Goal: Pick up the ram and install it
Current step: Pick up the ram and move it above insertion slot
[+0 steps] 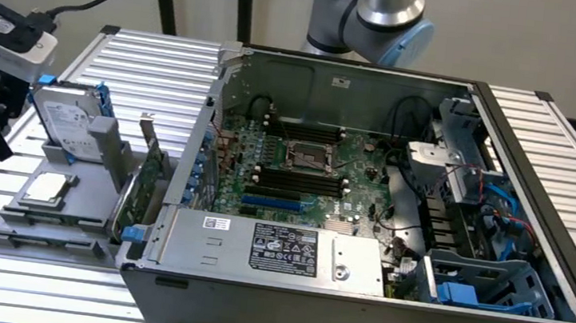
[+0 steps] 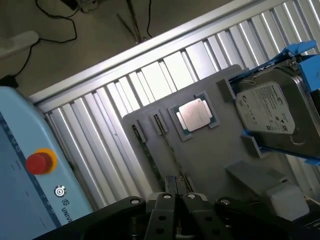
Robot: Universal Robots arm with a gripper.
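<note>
Pinched shut and empty, my gripper (image 2: 177, 196) hangs over the grey tray (image 2: 210, 155) at the exterior view's lower left, where the ram (image 2: 148, 157) stands on edge, likely for easy grasping.

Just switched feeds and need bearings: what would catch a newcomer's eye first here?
The open computer case with its motherboard dominates the exterior view's centre. At that view's left, a grey tray carries a hard drive and processor; the shut gripper hangs over the tray, near the ram.
</note>
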